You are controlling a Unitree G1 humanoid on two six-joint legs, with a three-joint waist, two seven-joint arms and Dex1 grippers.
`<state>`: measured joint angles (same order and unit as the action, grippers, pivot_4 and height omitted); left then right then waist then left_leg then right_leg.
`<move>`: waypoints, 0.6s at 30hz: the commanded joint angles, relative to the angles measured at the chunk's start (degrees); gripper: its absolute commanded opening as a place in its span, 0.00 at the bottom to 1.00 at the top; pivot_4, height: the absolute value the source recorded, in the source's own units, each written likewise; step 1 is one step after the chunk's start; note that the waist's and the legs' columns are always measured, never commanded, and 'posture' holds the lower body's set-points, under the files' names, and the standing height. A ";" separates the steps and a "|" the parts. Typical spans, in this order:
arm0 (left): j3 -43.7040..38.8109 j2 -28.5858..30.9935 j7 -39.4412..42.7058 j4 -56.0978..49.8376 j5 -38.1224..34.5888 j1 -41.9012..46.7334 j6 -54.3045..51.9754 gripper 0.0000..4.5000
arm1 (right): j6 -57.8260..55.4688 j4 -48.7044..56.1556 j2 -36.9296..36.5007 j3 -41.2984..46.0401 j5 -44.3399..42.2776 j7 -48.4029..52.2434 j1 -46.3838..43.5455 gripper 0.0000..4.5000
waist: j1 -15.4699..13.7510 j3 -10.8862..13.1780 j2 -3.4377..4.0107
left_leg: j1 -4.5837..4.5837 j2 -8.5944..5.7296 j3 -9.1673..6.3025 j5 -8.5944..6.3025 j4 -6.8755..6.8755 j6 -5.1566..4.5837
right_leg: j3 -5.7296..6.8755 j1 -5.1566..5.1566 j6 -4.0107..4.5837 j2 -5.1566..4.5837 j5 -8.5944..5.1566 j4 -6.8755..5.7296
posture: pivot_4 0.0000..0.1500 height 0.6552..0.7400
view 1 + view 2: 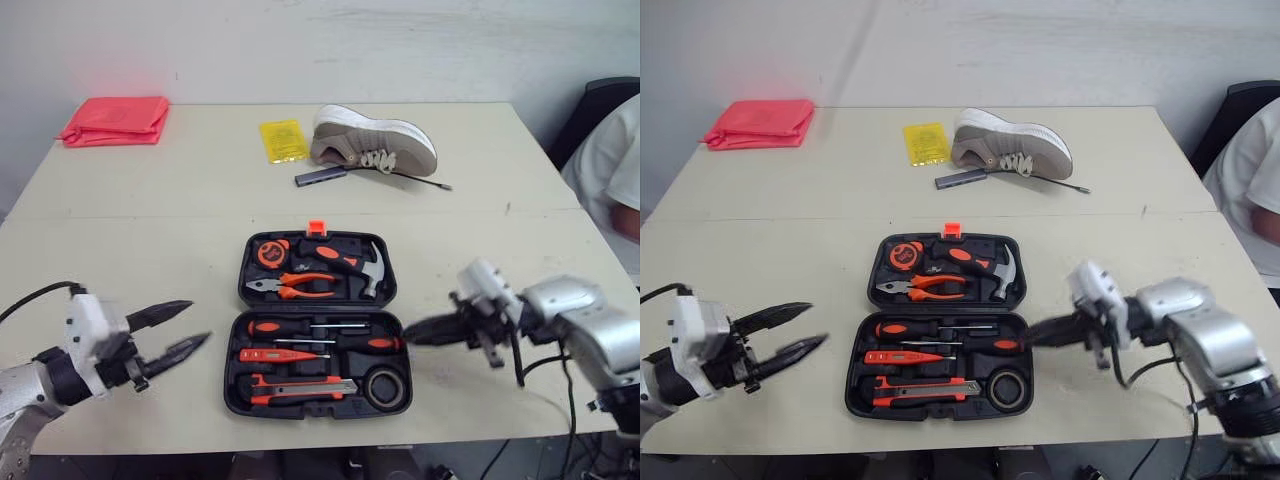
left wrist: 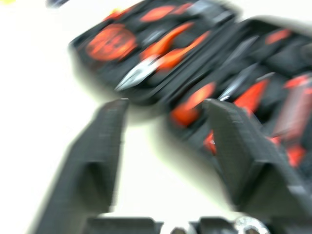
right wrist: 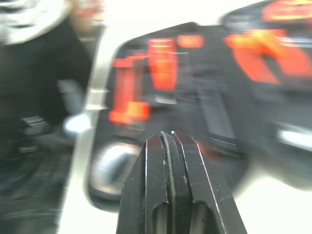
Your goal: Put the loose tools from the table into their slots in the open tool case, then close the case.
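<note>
Tool case [image 1: 232, 372] is lying open betw. grippers.
Left gripper [image 1: 198, 321] is hovering spread at its left; right gripper [image 1: 410, 331], pinched shut, at its right edge.

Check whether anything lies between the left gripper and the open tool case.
Nothing visible does. Only bare table separates the left gripper, jaws open, from the left edge of the tool case.

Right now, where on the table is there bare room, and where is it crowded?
Free: the broad left stretch of table between the red cloth and the tool case, and the band between the case and the shoe. Crowded: the far middle around shoe and yellow packet, and the case's flanks, where the left gripper and right gripper hover.
</note>
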<state>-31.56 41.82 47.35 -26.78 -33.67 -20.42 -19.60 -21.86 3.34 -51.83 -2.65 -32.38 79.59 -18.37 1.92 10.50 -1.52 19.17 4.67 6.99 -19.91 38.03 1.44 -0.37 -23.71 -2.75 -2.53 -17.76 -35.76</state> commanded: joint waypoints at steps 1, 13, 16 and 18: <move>3.01 -1.49 -6.63 4.33 3.38 5.07 -2.17 0.18 | 9.41 -9.58 1.35 -0.07 8.35 -2.49 -1.60 0.00 | -0.24 0.00 -0.01 | 0.01 -0.01 0.00 0.01 -0.01 -0.02 | 0.01 0.02 -0.03 0.01 0.02 0.03 | 1.00 1.00; 20.45 -1.97 -4.54 10.66 7.68 17.22 -7.20 0.01 | 9.56 -14.37 10.21 -7.24 16.67 -4.66 -5.98 0.00 | 1.03 0.02 0.03 | 0.07 0.10 0.25 0.07 -0.03 0.24 | -0.08 -0.20 -0.94 0.14 0.52 -0.13 | 1.00 1.00; 22.79 -1.80 -3.49 10.91 7.89 19.11 -8.10 0.01 | 6.80 -12.49 11.99 -7.51 16.72 -5.97 -6.75 0.00 | 1.32 0.02 0.04 | 0.06 0.11 0.19 0.07 -0.03 0.23 | -0.08 -0.21 -0.92 0.13 0.52 -0.23 | 1.00 1.00; 23.67 -2.13 -3.14 11.09 8.00 20.09 -8.23 0.01 | 4.69 -11.66 13.00 -7.42 16.48 -7.19 -7.52 0.00 | 1.28 0.02 0.04 | 0.05 0.12 0.17 0.07 -0.03 0.23 | -0.06 -0.21 -0.92 0.11 0.53 -0.27 | 1.00 1.00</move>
<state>-8.46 39.44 43.51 -14.87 -25.74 -1.14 -28.13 -15.56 -10.26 -39.37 -10.39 -15.62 73.37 -24.78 3.20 10.52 -1.47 19.22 4.79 7.14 -19.83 38.00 1.66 -0.43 -23.92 -3.67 -2.46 -17.23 -36.03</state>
